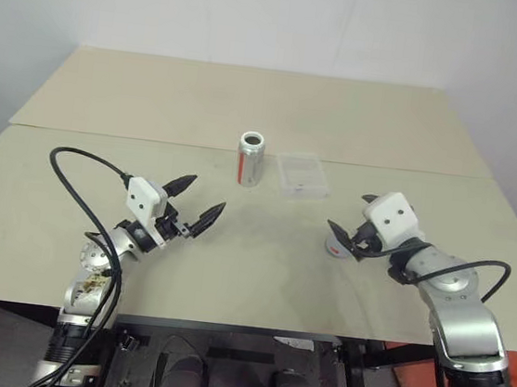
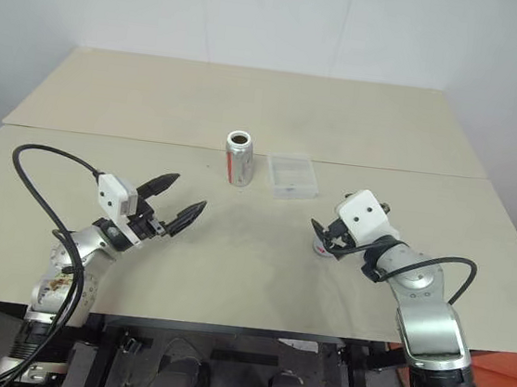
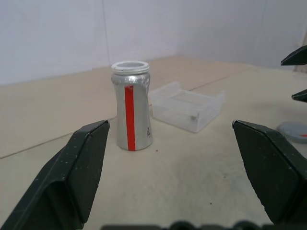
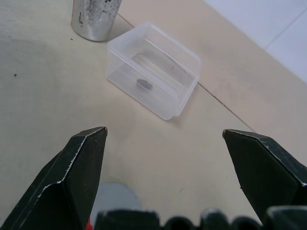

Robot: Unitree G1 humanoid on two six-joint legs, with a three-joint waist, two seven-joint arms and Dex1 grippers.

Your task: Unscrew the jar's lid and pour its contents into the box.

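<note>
The jar [image 1: 250, 158], a slim silvery cylinder with a red stripe, stands upright and uncapped near the table's middle; its mouth is open. Just right of it sits the box [image 1: 303, 175], a shallow clear tray with a small dark piece [image 4: 144, 84] inside. The lid [image 1: 335, 249], a flat grey cap, lies on the table under my right gripper [image 1: 350, 213], which is open and empty. My left gripper [image 1: 207, 194] hovers open and empty, short of the jar and to its left, pointing toward it. In the left wrist view the jar [image 3: 131, 108] stands between my fingers' lines, well beyond the tips.
The beige table [image 1: 259, 268] has a seam [image 1: 106, 135] running across just behind the jar and box. A black cable [image 1: 82, 183] loops off my left arm. A white wall rises behind the table's far edge.
</note>
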